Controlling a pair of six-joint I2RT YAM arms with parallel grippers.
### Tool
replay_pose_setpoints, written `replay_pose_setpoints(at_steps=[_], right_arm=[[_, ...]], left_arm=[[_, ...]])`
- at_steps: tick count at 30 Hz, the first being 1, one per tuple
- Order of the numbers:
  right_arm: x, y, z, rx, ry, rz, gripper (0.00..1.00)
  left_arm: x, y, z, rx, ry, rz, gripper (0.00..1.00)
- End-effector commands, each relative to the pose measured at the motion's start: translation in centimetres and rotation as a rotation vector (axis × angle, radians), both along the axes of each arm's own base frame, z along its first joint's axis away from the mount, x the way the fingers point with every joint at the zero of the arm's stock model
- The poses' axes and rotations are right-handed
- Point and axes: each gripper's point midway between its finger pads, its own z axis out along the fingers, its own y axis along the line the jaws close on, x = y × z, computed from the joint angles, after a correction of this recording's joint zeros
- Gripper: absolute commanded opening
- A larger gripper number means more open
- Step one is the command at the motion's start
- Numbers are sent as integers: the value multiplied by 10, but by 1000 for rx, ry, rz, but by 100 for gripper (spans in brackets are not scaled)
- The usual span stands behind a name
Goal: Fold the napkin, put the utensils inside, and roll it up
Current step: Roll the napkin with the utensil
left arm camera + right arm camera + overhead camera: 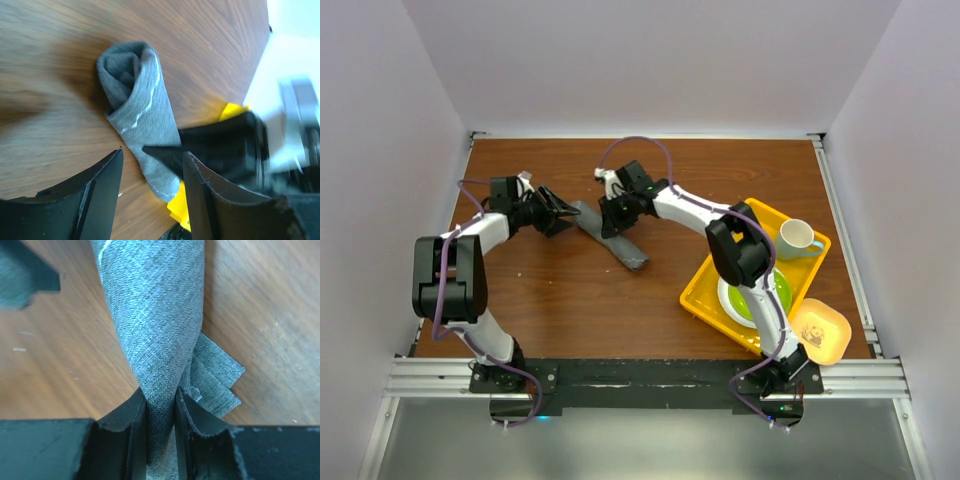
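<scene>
a brown wood-grain tabletop [570, 300] fills the middle of the top view, boxed in by plain pale walls: a back wall [650, 60], a left wall [380, 150] and a right wall [910, 150]. a silver near rail [650, 378] edges its front and a side rail [845, 240] its right. below the front lies a dull grey surface [650, 445]. the light is bright and even, with soft shadows on the wood.

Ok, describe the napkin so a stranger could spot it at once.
Look at the brown table, left of the yellow tray. The napkin lies mid-table, pinched by the right gripper. It alone is cloth: a dark grey roll.
</scene>
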Motion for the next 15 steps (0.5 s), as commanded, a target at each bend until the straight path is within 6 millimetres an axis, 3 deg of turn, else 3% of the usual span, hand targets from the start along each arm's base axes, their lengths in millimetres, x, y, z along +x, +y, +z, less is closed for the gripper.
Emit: replay_pose_setpoints(at_steps=[1,3,6,15], right_arm=[[-30,-6,12,320,421,-2,17],[-20,-11,11,398,483,-44,17],[-21,-22,2,454,572,-51,18],[-1,-42,-17,506,611,-96,21]], left_arm=[[10,-30,41,-71,-155,-106,55],[6,-49,41,-101,-158,-146,54],[15,-66,46,-154,-183,-161,54],[27,-88,7,-122,-52,-158,52]])
